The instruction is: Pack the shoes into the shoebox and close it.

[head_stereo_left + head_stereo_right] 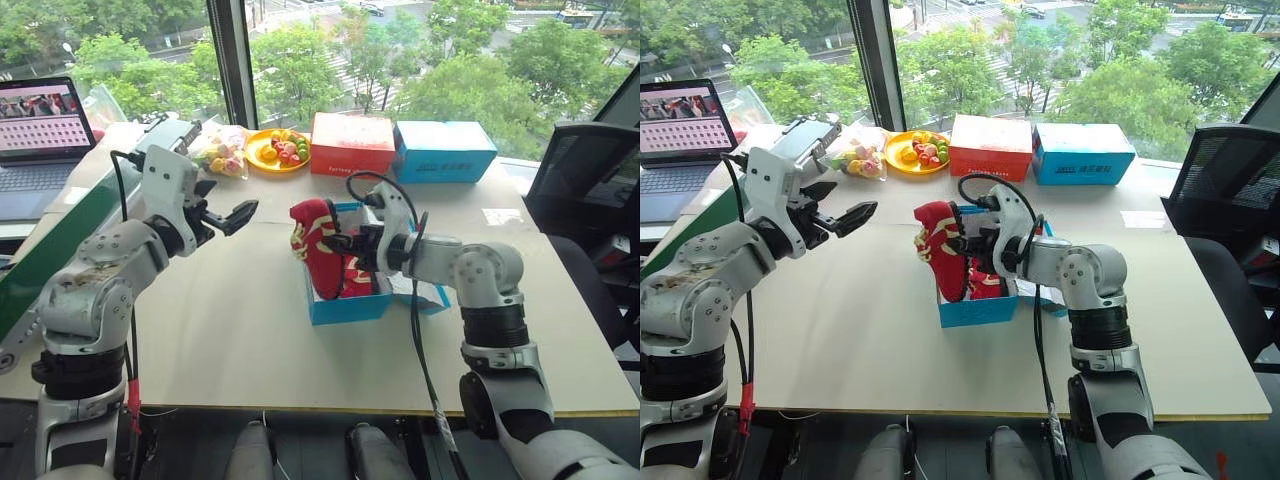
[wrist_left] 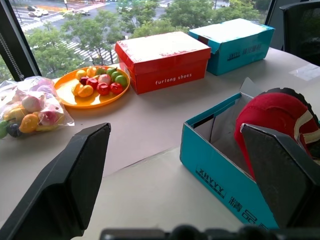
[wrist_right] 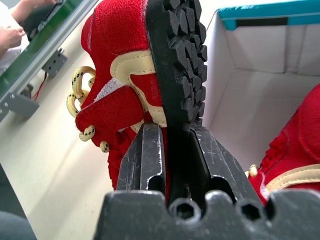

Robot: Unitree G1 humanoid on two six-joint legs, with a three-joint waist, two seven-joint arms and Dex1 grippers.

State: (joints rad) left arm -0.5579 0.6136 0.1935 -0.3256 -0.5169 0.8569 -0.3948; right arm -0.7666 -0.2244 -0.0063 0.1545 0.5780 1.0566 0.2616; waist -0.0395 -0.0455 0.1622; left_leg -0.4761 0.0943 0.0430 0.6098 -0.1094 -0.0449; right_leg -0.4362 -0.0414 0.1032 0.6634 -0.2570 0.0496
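Robot arms work over a pale table [image 1: 230, 330] by a window: the right arm reaches forward with its elbow bent and forearm angled inward, its right gripper [image 1: 345, 245] pointing slightly downward and pinched on the black treaded sole of the raised shoe [image 1: 315, 245], which stands toe-down against the claw's tips, partly inside the open shoebox [image 1: 345, 305]. That bright-blue box sits directly under and ahead of this claw, and the second shoe [image 1: 358, 280] lies inside it just below the claw. The left arm is lifted, wrist held level, and its left gripper [image 1: 225, 217] hovers with jaws spread wide and nothing between them, the box and raised shoe a short way off in front of its tips. The right wrist view adds what the head cameras cannot: both black fingers [image 3: 145, 155] flanking the sole's edge, cream laces, the box's white interior, and a person's hand [image 3: 10, 35] at the far edge. The left wrist view brings in the background (behind the box, as that claw faces it): a red box [image 2: 165, 60], a blue box [image 2: 235, 40], an orange plate [image 2: 67, 92] of toy fruit and a clear bag [image 2: 30, 110] of more.
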